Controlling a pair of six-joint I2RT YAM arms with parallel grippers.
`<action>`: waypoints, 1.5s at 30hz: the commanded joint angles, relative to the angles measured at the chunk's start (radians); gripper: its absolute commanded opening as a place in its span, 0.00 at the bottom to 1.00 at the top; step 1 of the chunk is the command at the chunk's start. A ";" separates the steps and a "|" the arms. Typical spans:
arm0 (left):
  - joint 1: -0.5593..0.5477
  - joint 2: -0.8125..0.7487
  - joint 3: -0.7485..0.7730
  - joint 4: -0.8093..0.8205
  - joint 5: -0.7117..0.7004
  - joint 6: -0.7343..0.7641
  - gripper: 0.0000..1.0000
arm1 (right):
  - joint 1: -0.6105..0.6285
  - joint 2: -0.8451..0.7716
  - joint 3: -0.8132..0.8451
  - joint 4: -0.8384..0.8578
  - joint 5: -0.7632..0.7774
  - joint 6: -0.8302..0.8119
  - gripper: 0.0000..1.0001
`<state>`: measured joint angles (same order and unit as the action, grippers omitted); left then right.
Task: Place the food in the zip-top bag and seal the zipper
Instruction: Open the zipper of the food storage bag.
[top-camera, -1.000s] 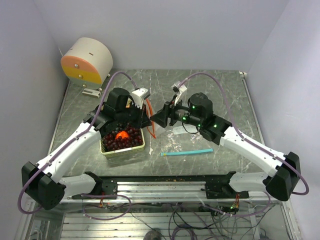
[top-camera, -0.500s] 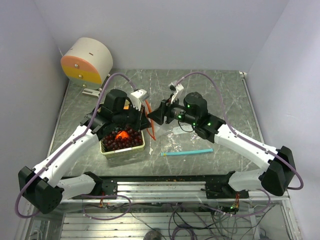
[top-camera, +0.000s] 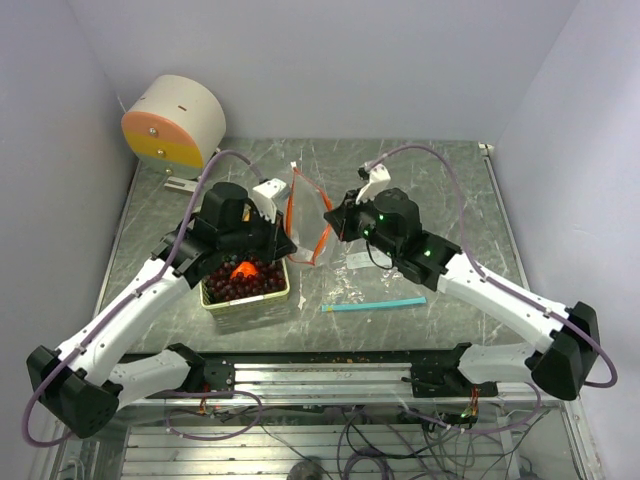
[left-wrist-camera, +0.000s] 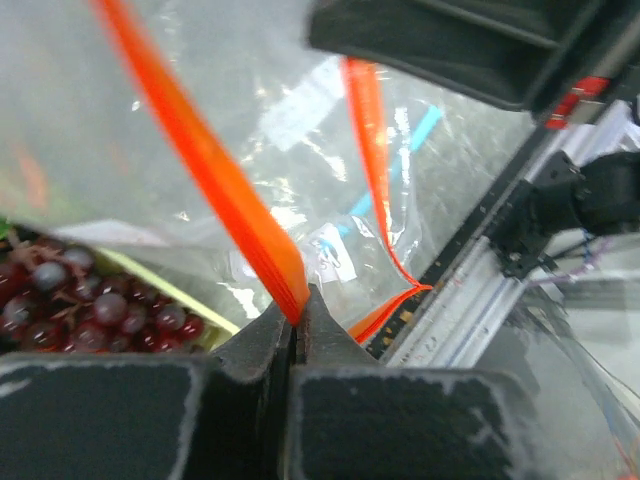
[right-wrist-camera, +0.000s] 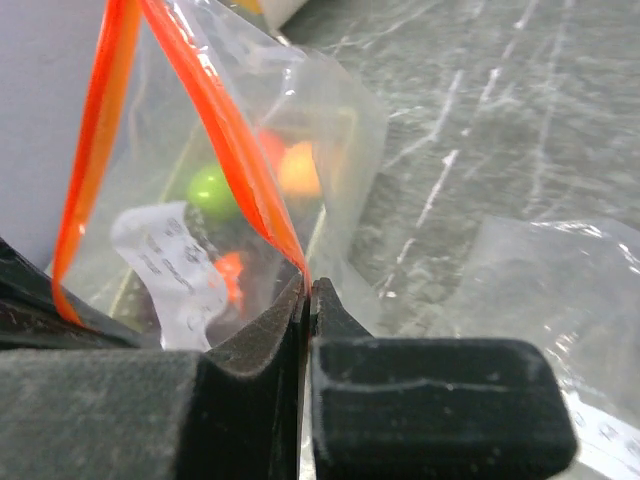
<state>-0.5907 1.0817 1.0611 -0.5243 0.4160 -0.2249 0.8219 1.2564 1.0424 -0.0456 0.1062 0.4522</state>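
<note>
right fingers (right-wrist-camera: 250, 350) now clamped on zipper (right-wrist-camera: 225, 150), zip-top bag (top-camera: 308, 205) lifted, spread open

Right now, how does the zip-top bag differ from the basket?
The zip-top bag is clear and looks empty; the basket is pale yellow-green and holds grapes and an orange fruit. The bag is held up, left tool and right tool shut on its orange rim; the basket sits on the table. Both are open.

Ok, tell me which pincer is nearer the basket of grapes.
Left. The left pincer is at the far right corner of the basket, shut on the zipper; the right pincer holds the zipper's other side, farther right.
</note>
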 joint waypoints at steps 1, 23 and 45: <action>-0.003 -0.029 0.019 -0.058 -0.280 -0.034 0.07 | 0.055 -0.056 -0.007 -0.112 0.289 -0.012 0.00; -0.003 0.000 -0.119 0.475 -0.262 -0.106 0.68 | 0.282 0.002 0.051 -0.110 0.552 0.029 0.00; -0.008 0.041 -0.045 0.271 -0.425 -0.070 0.07 | 0.281 -0.141 0.000 -0.129 0.512 -0.070 0.00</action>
<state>-0.5938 1.1725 0.9390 -0.1783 0.0959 -0.2993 1.1000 1.1507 1.0565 -0.1421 0.5362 0.3836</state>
